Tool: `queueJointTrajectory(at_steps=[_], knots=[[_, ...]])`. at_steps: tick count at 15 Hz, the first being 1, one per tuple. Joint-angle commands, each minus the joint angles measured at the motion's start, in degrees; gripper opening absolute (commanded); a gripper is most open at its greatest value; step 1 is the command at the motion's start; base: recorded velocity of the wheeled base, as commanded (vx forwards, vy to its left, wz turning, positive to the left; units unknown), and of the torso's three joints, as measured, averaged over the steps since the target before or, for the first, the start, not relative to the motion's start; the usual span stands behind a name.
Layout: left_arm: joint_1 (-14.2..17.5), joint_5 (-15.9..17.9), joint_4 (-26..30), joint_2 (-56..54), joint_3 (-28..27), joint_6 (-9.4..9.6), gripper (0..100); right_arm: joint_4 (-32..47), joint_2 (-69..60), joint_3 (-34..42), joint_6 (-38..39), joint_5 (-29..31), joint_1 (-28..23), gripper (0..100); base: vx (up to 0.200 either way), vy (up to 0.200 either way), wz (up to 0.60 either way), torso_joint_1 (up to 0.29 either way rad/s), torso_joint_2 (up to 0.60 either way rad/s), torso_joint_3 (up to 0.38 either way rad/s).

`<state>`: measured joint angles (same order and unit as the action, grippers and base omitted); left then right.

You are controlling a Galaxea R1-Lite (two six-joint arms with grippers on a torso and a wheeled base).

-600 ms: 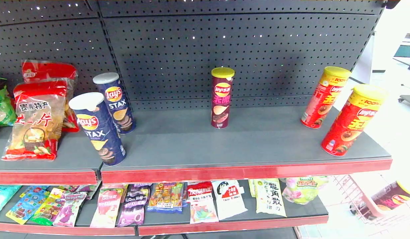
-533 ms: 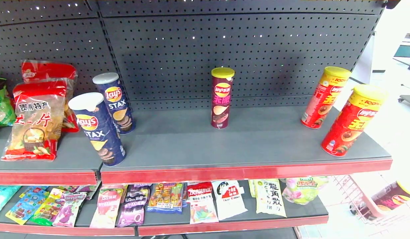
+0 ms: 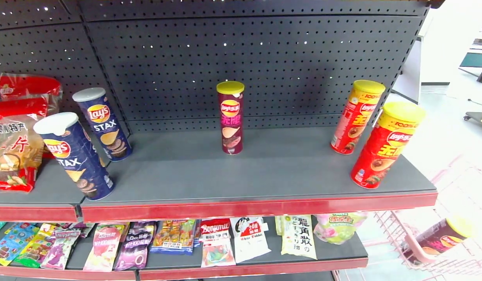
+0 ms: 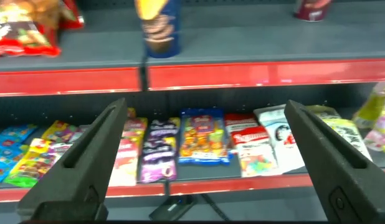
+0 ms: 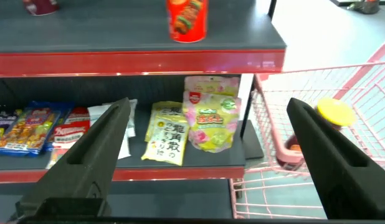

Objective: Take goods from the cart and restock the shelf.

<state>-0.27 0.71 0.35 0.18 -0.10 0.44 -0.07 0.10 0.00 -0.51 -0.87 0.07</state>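
Note:
In the head view a pink wire cart (image 3: 416, 251) at the lower right holds a purple chip can with a yellow lid (image 3: 440, 238). The upper shelf (image 3: 244, 175) carries a matching purple can (image 3: 230, 117), two red cans (image 3: 357, 116) (image 3: 387, 144) and two blue cans (image 3: 75, 156) (image 3: 102, 124). My left gripper (image 4: 202, 162) is open in front of the lower shelf's snack packets. My right gripper (image 5: 208, 165) is open, level with the lower shelf's right end, and the cart (image 5: 267, 118) with the yellow-lidded can (image 5: 332, 113) lies beyond it.
Red snack bags (image 3: 10, 148) stand at the upper shelf's left end. Several flat snack packets (image 3: 217, 242) lie along the lower shelf. Bare shelf space lies between the cans. A pegboard wall (image 3: 244, 58) backs the shelf.
The head camera has turned to the right, so the whole picture has shifted left and more of the cart shows. The goods themselves have not moved.

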Motion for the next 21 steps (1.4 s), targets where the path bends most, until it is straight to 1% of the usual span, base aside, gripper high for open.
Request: queueJointTrajectory(at_steps=[1,10,12,21], knots=[[0.0,0.0,0.0,0.08,0.01,0.0,100,-0.01,-0.01,0.0,-0.02,-0.01,0.01,100,0.0,-0.2,0.0,-0.002,0.01,0.002],[0.0,0.0,0.0,0.08,0.01,0.0,100,-0.01,-0.01,0.0,0.07,-0.1,0.01,100,0.0,-0.2,0.0,0.002,0.0,0.002],[0.0,0.0,0.0,0.08,0.01,0.0,100,-0.01,-0.01,0.0,0.07,-0.1,0.01,100,0.0,0.0,0.0,0.0,0.0,0.0],[0.0,0.0,0.0,0.08,0.01,-0.09,100,-0.01,-0.01,0.0,0.07,-0.1,0.01,100,0.0,0.0,-0.6,0.003,0.0,0.002]])
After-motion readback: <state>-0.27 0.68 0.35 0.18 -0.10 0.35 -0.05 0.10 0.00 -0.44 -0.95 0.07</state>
